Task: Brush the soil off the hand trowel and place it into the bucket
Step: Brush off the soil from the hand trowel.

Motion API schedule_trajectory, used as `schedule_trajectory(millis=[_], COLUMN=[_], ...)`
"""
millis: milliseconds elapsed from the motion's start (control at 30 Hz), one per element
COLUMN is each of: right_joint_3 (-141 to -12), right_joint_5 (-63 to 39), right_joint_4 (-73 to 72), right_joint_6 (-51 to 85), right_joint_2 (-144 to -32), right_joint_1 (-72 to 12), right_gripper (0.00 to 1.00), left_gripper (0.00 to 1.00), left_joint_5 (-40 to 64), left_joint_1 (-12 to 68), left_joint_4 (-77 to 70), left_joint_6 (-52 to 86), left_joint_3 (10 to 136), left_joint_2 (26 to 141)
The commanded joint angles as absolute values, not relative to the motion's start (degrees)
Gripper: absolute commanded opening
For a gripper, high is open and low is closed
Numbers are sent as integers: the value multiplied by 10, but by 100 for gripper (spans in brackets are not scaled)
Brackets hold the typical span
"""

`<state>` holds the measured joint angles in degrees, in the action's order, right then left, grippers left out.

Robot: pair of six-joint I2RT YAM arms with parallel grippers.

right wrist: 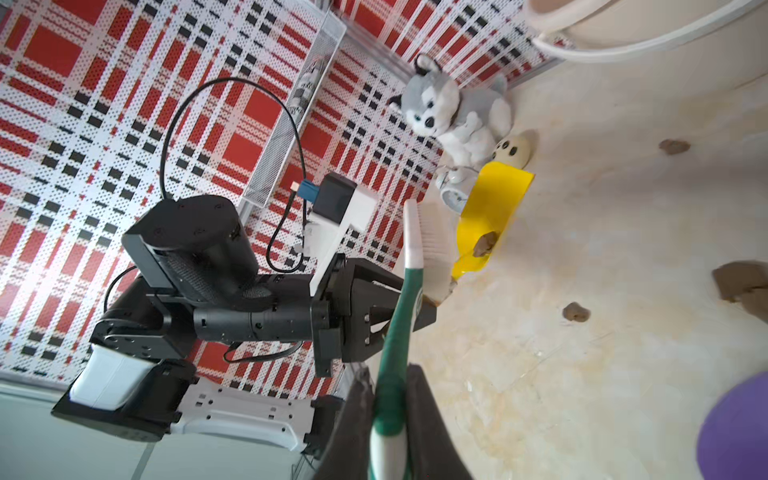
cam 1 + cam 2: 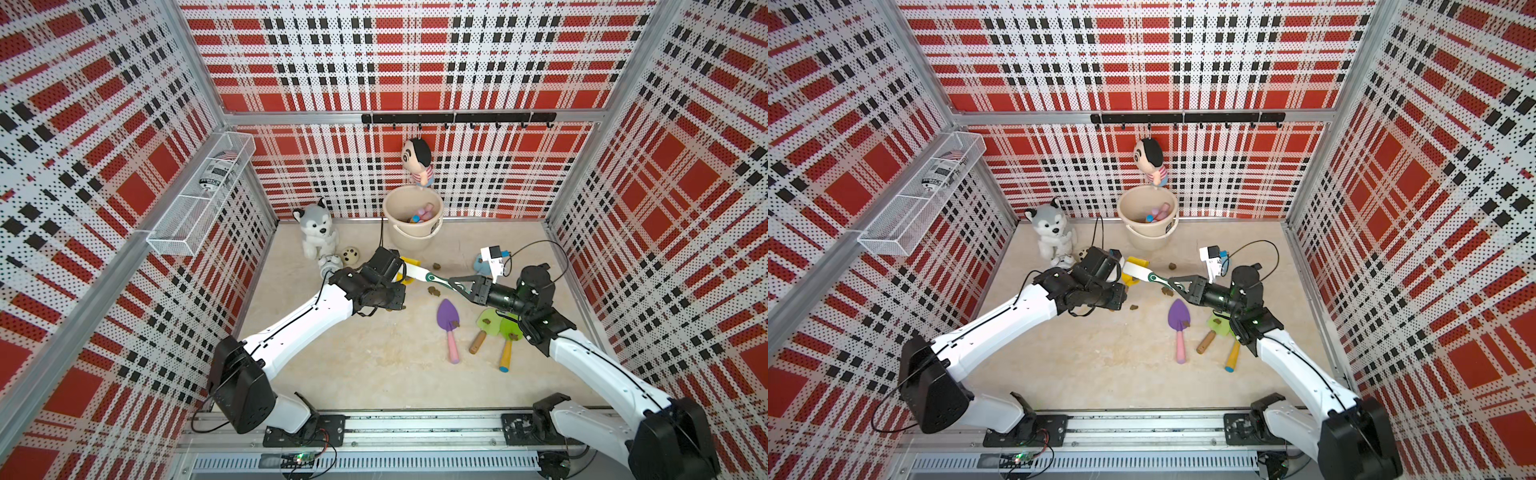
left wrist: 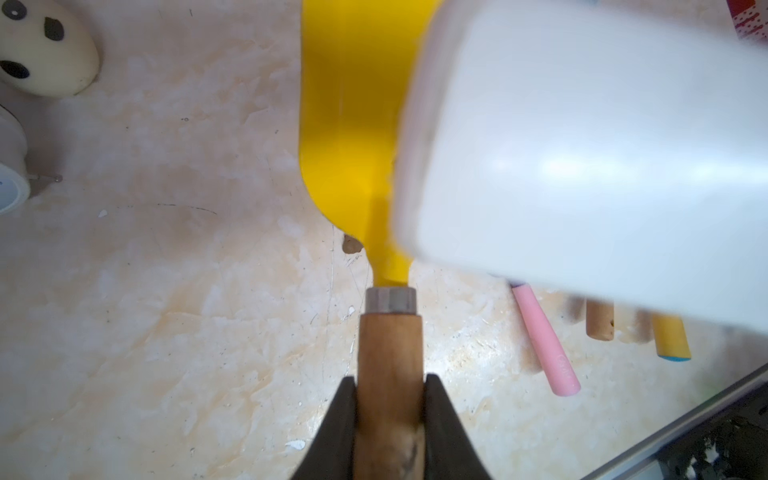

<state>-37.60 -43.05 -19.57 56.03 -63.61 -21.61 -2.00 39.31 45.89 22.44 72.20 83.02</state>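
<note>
Brushing is the step in hand: the left gripper (image 3: 390,382) is closed on the wooden handle of the yellow trowel (image 3: 349,124) and holds it well above the desk (image 2: 374,374), in front of the bucket (image 2: 407,237) but well apart from it. The right gripper (image 1: 390,374) is clamped on the green handle of the brush (image 1: 413,249), and the white bristles lie over the blade near its neck. In the right wrist view one soil lump (image 1: 485,244) sits on the yellow blade beside the bristles, so I judge the cleaning is not finished. The next move calls for a sweep of the brush along the blade toward its tip to push this lump off, while the left arm keeps the trowel steady. After this the trowel must go up and over the bucket rim. Some handles already stand inside the bucket, so the free space there is smaller. A doll (image 2: 419,160) hangs from a hook directly above the bucket and may hinder a high approach. A husky toy (image 2: 316,226) sits beside the bucket, near the left arm. A purple trowel (image 2: 448,318) and two green trowels (image 2: 489,320) lie under the right arm, and loose lumps (image 2: 432,289) are scattered on the desk behind them and to their left.
</note>
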Motion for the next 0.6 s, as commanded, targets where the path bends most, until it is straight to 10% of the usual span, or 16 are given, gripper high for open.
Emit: schedule_trajectory(millis=[0,567], right_joint_3=[-367,-353], right_joint_5=[-437,-364], right_joint_4=[-282,-221], right_joint_6=[591,542], right_joint_2=[-664,-689], right_joint_1=[-223,-229], right_gripper=[0,0], left_gripper=[0,0], left_joint_5=[-11,11], left_joint_1=[389,381], left_joint_4=[456,451], left_joint_6=[215,224], left_joint_3=[704,685], left_joint_2=[814,785])
